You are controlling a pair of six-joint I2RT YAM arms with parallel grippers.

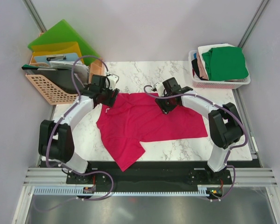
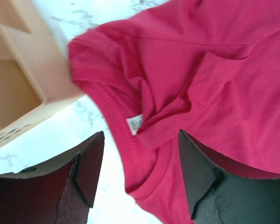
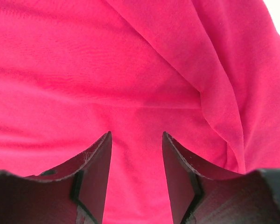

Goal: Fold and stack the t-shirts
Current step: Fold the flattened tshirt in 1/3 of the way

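Up close in the left wrist view, black fingers of the left gripper (image 2: 141, 140), spread apart, pinching nothing, hanging over the neck hole of the crimson-pink t-shirt (image 1: 149, 123). Inside that neck hole, a small white tag (image 2: 134, 124), with grey marks too tiny to read. Just beside the collar, a peach box (image 2: 32, 70) with an open side.

Same for the right gripper (image 3: 136, 140): spread apart, nothing pinched, low over the pink cloth, with a soft fold running off to its right.

Spread out on the marble table (image 1: 224, 149) between both arms, with one sleeve pointing to the near edge and wrinkles by the collar.

At the far right corner, a white basket (image 1: 219, 85). Packed with folded shirts: green t-shirt (image 1: 224, 63) on top, white t-shirt (image 1: 214, 47) under it, beige-pink t-shirt (image 1: 203, 67) peeking out at the left side. Also something dark at the basket's left edge, too hidden to name.

At the far left, a peach basket (image 1: 49, 88) with holes in its wall. Holding a green folder (image 1: 60, 35) and a yellow folder (image 1: 56, 49) standing up, plus a dark flat thing in front of them.
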